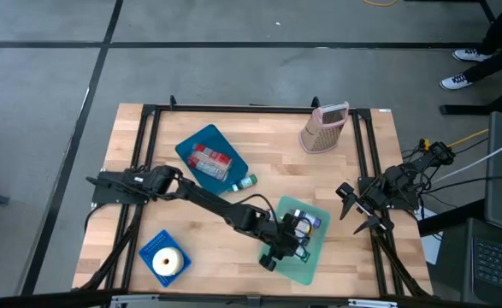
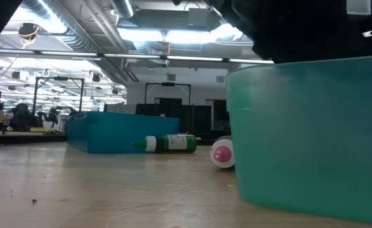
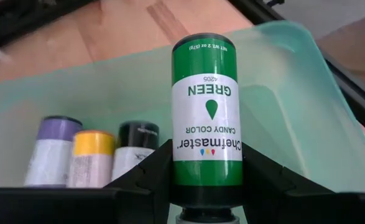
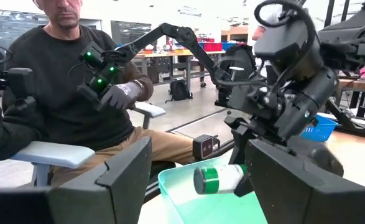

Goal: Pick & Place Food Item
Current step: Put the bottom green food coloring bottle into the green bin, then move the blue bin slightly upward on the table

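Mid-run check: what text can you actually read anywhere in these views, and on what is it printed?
All on the green bottle held in the left gripper, over the teal bin:
"GREEN"
"CANDY COLOR"
"Chefmaster"
"4205"
"NET WT. 2 oz (57g)"
Labels on the purple, yellow and black bottles in the bin: unreadable.
Bottle on the table: too small to read.

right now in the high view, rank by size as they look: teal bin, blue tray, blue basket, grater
1. teal bin and blue tray: too alike to rank, and the left arm covers part of the bin.
3. blue basket
4. grater, standing near the far edge.
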`<state>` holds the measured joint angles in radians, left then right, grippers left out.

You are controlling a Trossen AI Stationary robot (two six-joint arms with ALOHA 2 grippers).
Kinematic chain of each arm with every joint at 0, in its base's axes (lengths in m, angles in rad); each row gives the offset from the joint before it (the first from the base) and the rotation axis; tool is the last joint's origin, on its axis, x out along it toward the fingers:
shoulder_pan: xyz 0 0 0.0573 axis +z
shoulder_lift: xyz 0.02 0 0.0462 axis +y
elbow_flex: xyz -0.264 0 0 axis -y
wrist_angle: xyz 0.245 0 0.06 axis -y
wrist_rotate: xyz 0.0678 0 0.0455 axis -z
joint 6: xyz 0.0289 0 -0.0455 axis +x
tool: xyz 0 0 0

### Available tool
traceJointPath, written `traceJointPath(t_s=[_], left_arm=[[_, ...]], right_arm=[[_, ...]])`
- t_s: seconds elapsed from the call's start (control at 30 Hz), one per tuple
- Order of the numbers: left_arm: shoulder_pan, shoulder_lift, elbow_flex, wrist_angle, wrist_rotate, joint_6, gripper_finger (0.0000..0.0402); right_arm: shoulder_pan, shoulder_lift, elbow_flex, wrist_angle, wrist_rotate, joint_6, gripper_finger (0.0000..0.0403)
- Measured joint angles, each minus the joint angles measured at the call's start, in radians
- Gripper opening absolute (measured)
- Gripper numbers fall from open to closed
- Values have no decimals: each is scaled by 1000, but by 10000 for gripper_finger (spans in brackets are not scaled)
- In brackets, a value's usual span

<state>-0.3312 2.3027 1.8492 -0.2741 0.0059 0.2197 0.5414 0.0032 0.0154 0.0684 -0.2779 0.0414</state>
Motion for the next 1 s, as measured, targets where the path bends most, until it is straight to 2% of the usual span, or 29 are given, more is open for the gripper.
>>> traceJointPath(t_s=[0.3,0.6,0.8,0.9,1.0], left_arm=[[7,4,0,12,17,-7,145],[9,3,0,19,10,-15,198],[10,3,0,32,3,-23,217],[12,-7,0,21,-45,-21,218],[12,-46,0,-2,-150,-14,215]], right_arm=[[0,0,0,-1,0,-1,254],[0,0,0,-1,-1,-1,254],[0,0,0,-1,-2,0,254],[0,0,0,-1,-3,0,254],[0,0,0,-1,-3,0,254]])
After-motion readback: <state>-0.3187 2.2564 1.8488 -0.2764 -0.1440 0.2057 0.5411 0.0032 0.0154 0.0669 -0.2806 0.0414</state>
